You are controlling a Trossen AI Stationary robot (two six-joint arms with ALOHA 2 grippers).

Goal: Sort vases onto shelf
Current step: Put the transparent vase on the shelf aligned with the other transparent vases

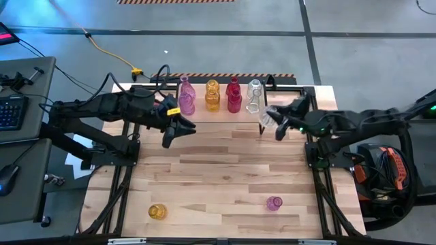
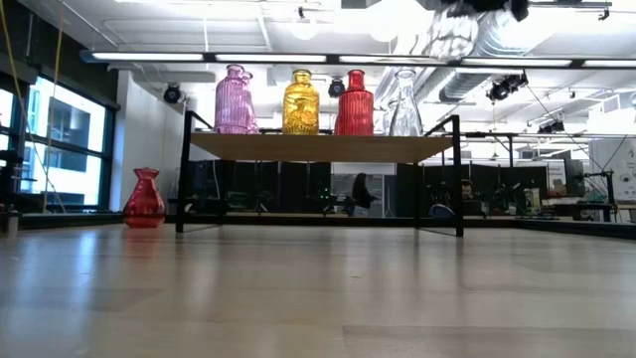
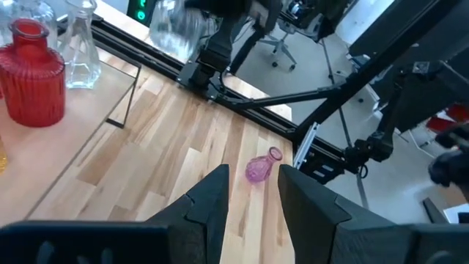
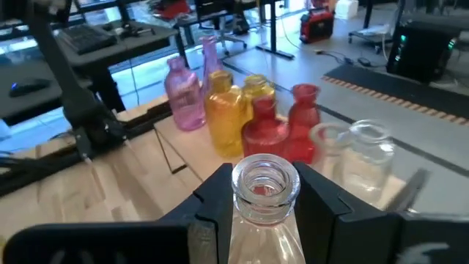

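Observation:
The shelf point(image 1: 225, 119) stands at the table's far edge, with pink point(image 1: 185, 96), yellow point(image 1: 212, 96), red point(image 1: 234, 95) and clear point(image 1: 254, 94) vases upright on its top. My right gripper point(image 1: 278, 124) hovers at the shelf's right end, shut on another clear vase point(image 1: 268, 117). My left gripper point(image 1: 170, 136) is open and hangs just in front of the shelf's left part, touching nothing. A yellow vase point(image 1: 157, 211) and a pink vase point(image 1: 274, 203) lie on their sides near the table's near edge. The low view shows a red vase point(image 2: 144, 199) standing upright on the tabletop left of the shelf. My right gripper point(image 4: 265, 180) pinches the clear vase by its neck point(image 4: 265, 209), just below the rim, one finger on each side. The fingers come roughly level from the table's right side. The vase is lifted clear and sits above shelf-top height point(image 2: 452, 30).
The shelf's black legs point(image 2: 457, 179) stand on the tabletop. A broad stretch of bare wood point(image 1: 218, 177) lies between the shelf and the two fallen vases. Black arm mounts point(image 1: 116, 146) flank the table on both sides. A desk with a keyboard point(image 1: 10, 109) is far left.

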